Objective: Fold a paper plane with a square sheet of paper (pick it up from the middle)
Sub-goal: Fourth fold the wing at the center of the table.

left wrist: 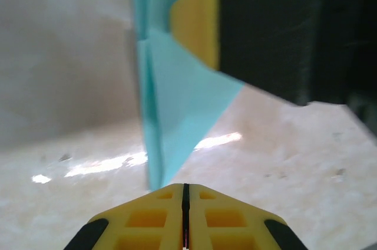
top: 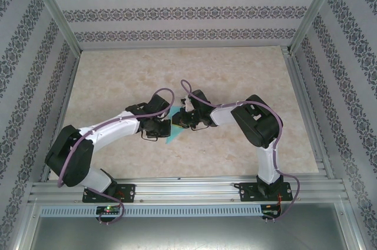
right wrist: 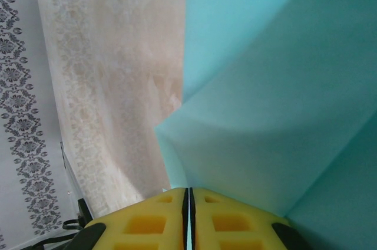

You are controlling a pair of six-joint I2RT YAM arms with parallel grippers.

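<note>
Flowery wallpaper (top: 177, 14) stands round a pale, stone-look table (top: 118, 79). From above, the left gripper (top: 156, 130) and the right gripper (top: 181, 120) meet nose to nose in the middle. A bit of turquoise paper (top: 174, 135) peeks out between them. The jaws are too small to read from up there.

The left wrist camera shows the left gripper (left wrist: 185, 198) with its jaws pressed together. The turquoise paper (left wrist: 177, 108) stands just ahead of them, folded into pointed flaps. Its low tip sits by the left jaw, and I cannot tell if it is caught. Higher up, a yellow pad (left wrist: 194, 20) of the right gripper presses on it.

The right wrist camera shows the right gripper (right wrist: 188, 198) pinching the turquoise paper (right wrist: 265, 114). A thin blue sliver sits between its jaws, and big creased folds fan out ahead.

I think the folding is partway done. The next move likely needs one gripper to hold firm while the other takes a new hold and presses a crease, gently, so the thin paper does not slip or tear.
</note>
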